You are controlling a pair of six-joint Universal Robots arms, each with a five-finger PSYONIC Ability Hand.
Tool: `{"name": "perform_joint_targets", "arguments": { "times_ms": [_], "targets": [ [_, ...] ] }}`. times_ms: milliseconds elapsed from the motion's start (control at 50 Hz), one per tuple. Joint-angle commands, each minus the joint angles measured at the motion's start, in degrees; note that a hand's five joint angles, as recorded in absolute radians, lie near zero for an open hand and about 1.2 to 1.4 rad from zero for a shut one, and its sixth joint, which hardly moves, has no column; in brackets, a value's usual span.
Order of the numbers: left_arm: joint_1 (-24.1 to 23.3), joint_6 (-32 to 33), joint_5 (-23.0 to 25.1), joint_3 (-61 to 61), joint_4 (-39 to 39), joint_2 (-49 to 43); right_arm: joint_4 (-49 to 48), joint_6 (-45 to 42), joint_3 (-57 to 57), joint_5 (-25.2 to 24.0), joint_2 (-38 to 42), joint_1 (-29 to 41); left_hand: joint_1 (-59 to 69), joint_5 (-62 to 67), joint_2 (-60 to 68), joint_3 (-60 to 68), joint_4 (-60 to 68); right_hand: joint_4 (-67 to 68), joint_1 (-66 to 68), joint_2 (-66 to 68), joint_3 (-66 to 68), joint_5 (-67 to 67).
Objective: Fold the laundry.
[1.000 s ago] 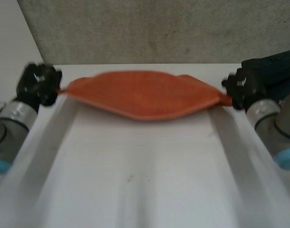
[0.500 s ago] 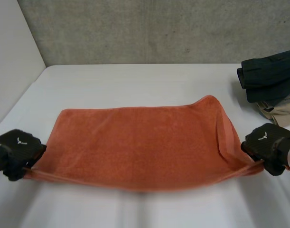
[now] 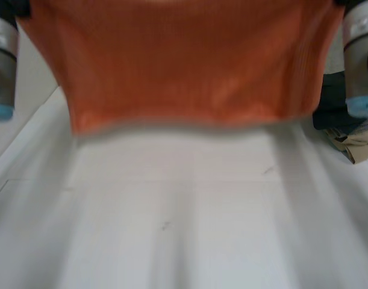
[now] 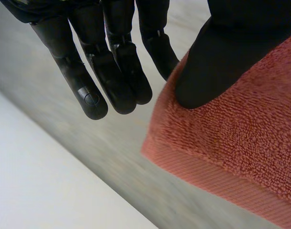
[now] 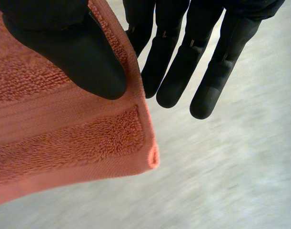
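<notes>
An orange towel [image 3: 190, 66] hangs spread out above the white table [image 3: 184, 217], its lower edge free in the air. My left arm [image 3: 0, 60] and right arm [image 3: 361, 60] are raised on either side of it. In the left wrist view my left hand [image 4: 112, 71] pinches one upper corner of the towel [image 4: 240, 143] between thumb and straight fingers. In the right wrist view my right hand [image 5: 183, 67] pinches the other upper corner of the towel [image 5: 64, 143] the same way.
A dark folded garment [image 3: 331, 105] and a beige one [image 3: 358, 141] lie at the table's right side, close under my right arm. A grey wall stands behind the table.
Both hands have risen from low over the table, lifting the towel off it. It now hangs stretched between them instead of lying spread on the surface.
</notes>
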Motion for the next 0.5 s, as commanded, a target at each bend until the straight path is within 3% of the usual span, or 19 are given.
{"name": "perform_joint_targets", "arguments": {
  "times_ms": [20,200,360,500],
  "targets": [
    [1.0,-4.5,0.0,-3.5,2.1,2.8,-5.0,1.6,2.6,-0.2,-1.4,0.2,12.9,13.4,11.2,11.4,11.1,11.2,15.6,12.3,11.6,11.1],
    [1.0,-4.5,0.2,-15.3,-0.1,2.4,-4.4,1.7,11.5,-2.5,0.7,-0.1,12.9,13.4,11.2,11.4,11.1,11.2,15.6,12.3,11.6,11.1],
    [1.0,-4.0,2.5,-29.4,-1.3,2.4,2.1,1.8,24.1,-7.8,2.9,-0.6,12.9,13.4,11.2,11.4,11.1,11.2,15.6,12.3,11.6,11.1],
    [0.9,-3.5,4.4,-40.2,-8.1,5.2,8.8,1.0,34.9,-9.6,2.0,-2.1,12.9,13.4,11.2,11.4,11.1,11.2,15.6,12.3,11.6,11.1]
  ]
}}
